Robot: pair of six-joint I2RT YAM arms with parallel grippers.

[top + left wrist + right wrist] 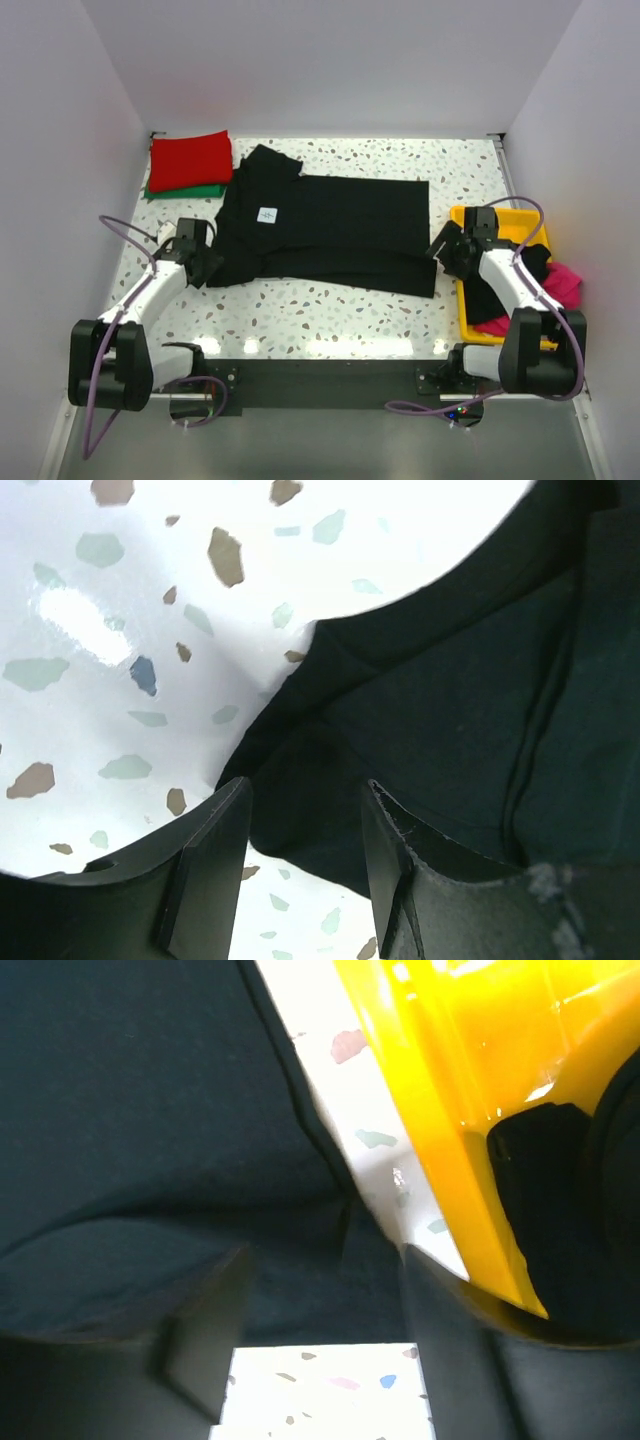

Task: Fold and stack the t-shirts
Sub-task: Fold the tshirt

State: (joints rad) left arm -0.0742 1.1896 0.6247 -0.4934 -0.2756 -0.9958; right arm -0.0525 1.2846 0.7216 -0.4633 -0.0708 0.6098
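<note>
A white speckled bench (330, 310), enclosed by pale walls, is seen from above, with two white robot arms mounted at its near edge.

A black t-shirt (340, 230) lies flat across the middle of the bench, collar end to the left and hem to the right. Its near long edge looks folded over onto the body, and one sleeve sticks out toward the back left.

At the right edge of the bench sits a yellow tray (512, 222), just beside the shirt's hem. It holds a pink shirt (565, 280) and another black shirt (487, 298), both bunched up.

In the back left corner, a folded red shirt (190, 158) lies on top of a folded green shirt (180, 190), which shows only as a strip along the near side.

The left end effector (207, 262) sits low at the black t-shirt's near left corner. In the left wrist view, its fingers (215, 870) stand apart, with the cloth edge and bare bench in the gap.

The right end effector (445, 250) sits at the shirt's near right corner, next to the tray. In the right wrist view, its fingers (200, 1340) are spread wide above the cloth, gripping nothing.

A small white neck label (267, 214) shows near the collar.
</note>
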